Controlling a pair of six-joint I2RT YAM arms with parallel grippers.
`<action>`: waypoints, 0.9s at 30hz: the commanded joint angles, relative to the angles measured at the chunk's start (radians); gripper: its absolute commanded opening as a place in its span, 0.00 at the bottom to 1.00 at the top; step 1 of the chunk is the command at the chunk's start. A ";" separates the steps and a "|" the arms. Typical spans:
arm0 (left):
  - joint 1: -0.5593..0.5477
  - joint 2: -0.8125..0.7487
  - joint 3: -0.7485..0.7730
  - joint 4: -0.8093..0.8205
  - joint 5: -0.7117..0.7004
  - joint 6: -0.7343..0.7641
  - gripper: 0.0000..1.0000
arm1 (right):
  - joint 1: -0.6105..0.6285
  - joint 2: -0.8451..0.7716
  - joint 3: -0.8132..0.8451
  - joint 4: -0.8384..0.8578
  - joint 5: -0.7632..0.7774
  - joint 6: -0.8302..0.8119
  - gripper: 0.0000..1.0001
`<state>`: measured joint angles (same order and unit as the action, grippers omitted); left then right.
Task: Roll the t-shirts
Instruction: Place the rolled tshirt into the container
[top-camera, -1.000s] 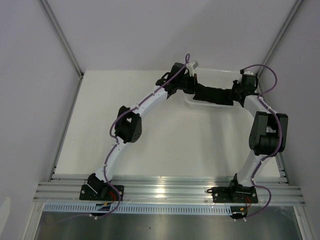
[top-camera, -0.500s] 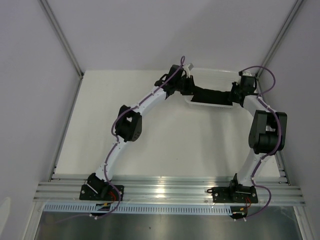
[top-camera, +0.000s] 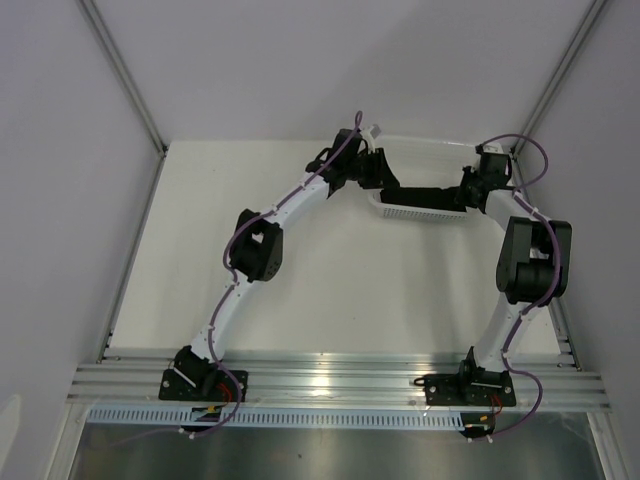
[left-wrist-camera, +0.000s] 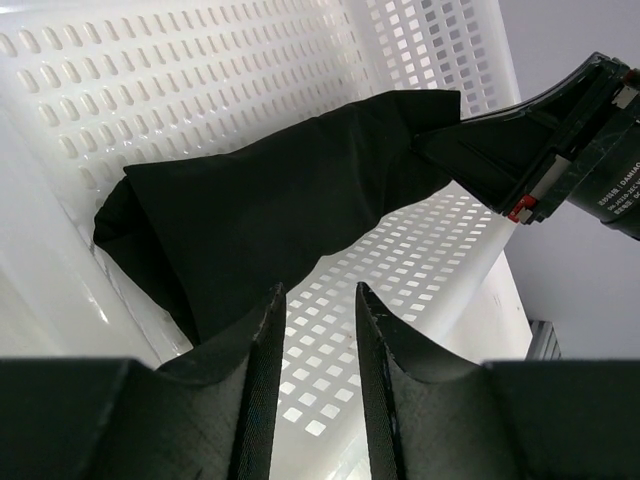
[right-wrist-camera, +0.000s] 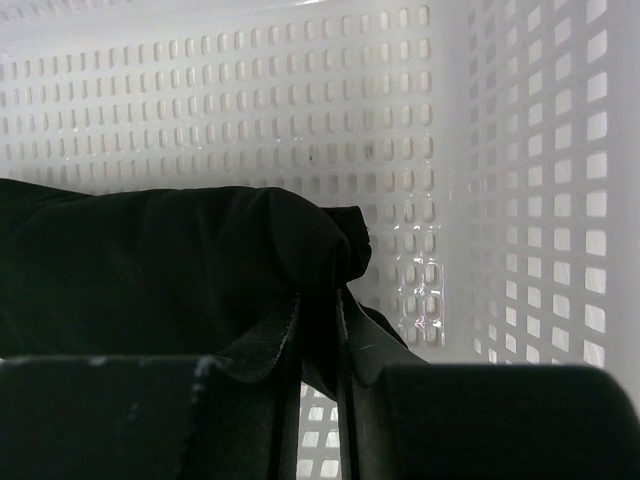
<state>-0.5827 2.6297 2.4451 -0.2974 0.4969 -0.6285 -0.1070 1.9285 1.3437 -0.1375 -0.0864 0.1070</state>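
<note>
I can read only small white lettering, apparently "DAMIAO", on the right tool's (left-wrist-camera: 432, 140) black body; the characters before it are blurred.

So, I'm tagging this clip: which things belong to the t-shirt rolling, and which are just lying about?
Job: black t-shirt, left gripper (open), right gripper (shut on the shirt), white mesh basket.
Lying about: table.
</note>
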 joint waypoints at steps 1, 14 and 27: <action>0.007 0.013 0.051 -0.019 0.002 0.028 0.36 | 0.000 0.018 0.049 0.010 -0.010 -0.004 0.00; -0.005 -0.068 0.088 -0.046 -0.052 0.219 0.37 | 0.013 0.023 0.095 -0.050 0.069 0.010 0.53; -0.002 -0.183 0.057 -0.071 -0.067 0.323 0.38 | 0.059 -0.005 0.210 -0.070 0.229 -0.102 0.48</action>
<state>-0.5850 2.5755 2.4954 -0.3786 0.4389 -0.3626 -0.0555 1.9438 1.5196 -0.2138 0.1215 0.0338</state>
